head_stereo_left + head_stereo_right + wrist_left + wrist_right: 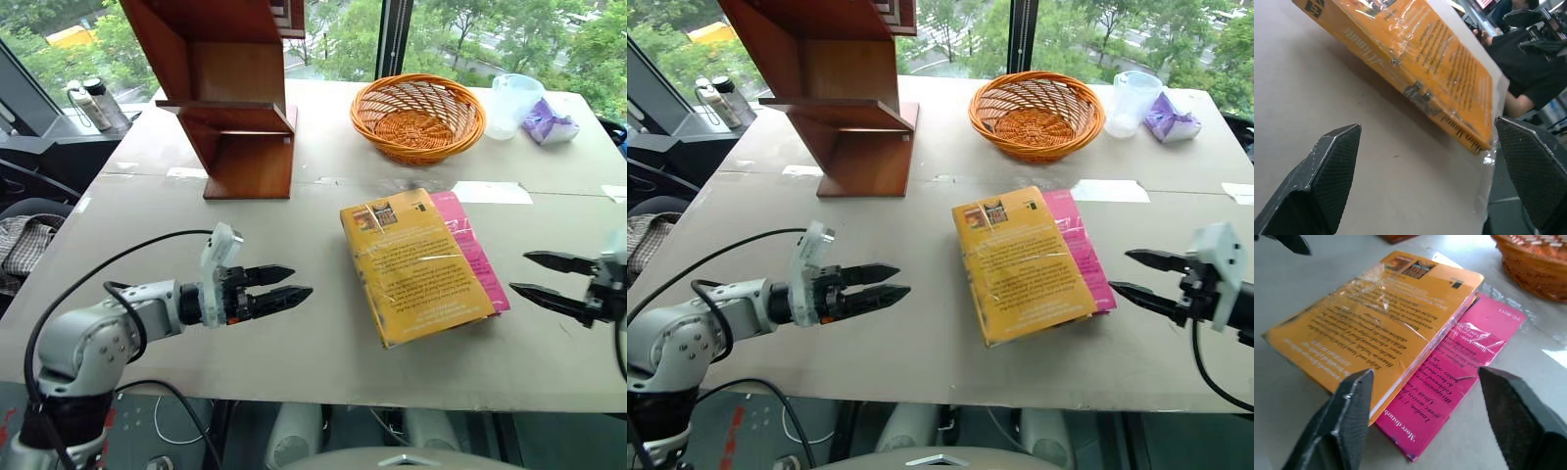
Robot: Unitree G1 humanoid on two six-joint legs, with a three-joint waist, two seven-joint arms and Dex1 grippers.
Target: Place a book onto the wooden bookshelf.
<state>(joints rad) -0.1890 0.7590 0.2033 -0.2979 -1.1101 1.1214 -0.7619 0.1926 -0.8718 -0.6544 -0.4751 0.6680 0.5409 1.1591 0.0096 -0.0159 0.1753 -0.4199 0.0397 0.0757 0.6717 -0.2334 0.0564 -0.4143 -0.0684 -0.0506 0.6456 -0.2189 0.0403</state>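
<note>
We see book (415, 264): thick, yellow-orange, plastic-wrapped, flat on table, overlapping pink book. We see wooden bookshelf (233, 93): reddish-brown, upright, well apart from book.

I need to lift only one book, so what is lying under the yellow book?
A pink book lies flat on the table under the yellow book, its right strip sticking out. The rest of its cover is hidden by the yellow book.

The flat magenta plastic-wrapped book (1459, 377) carries legible words "London" and "More disturb..."; the thick yellow-orange paperback's (1371, 323) print is partly legible.
</note>
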